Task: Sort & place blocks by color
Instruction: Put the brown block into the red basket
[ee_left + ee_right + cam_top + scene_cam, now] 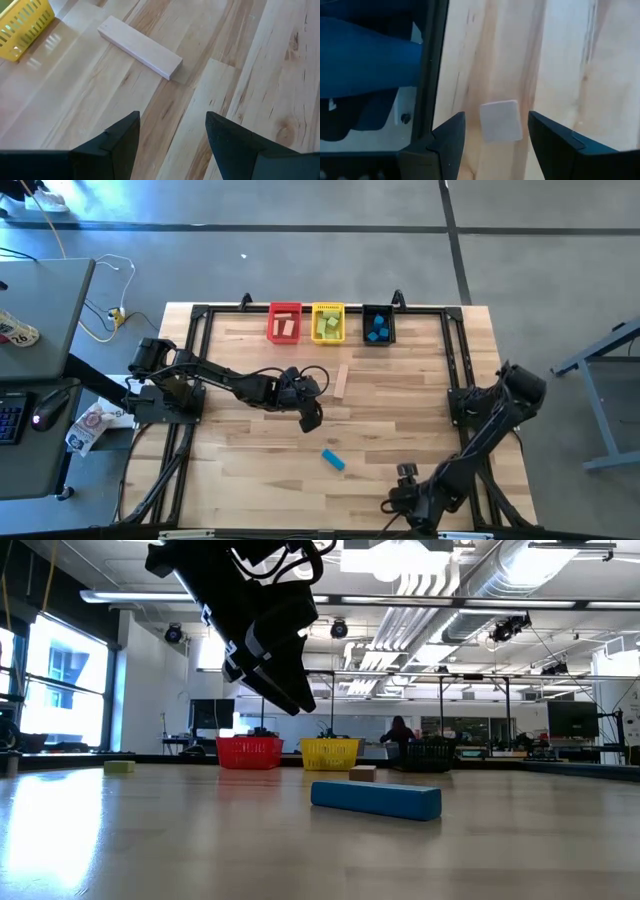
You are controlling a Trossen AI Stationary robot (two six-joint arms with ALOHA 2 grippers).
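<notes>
A pale wood bar [341,380] lies flat on the table, and my left wrist view shows it [140,47] ahead of the open fingers. A blue bar [333,460] lies flat nearer the near edge, and the low view has it [376,798] in front. My left gripper [312,418] hangs open above the table's middle, between the two bars and touching neither; it is raised clear in the low view [285,685]. My right gripper [400,500] is open and low by the near edge, over a small pale block. A small light green block [119,767] sits far left.
Along the far edge stand a red bin [285,323] with wood blocks, a yellow bin [328,323] with green blocks and a black bin [377,325] with blue blocks. A pale square block [501,121] is on the table before my right gripper. A black frame [190,380] borders the table.
</notes>
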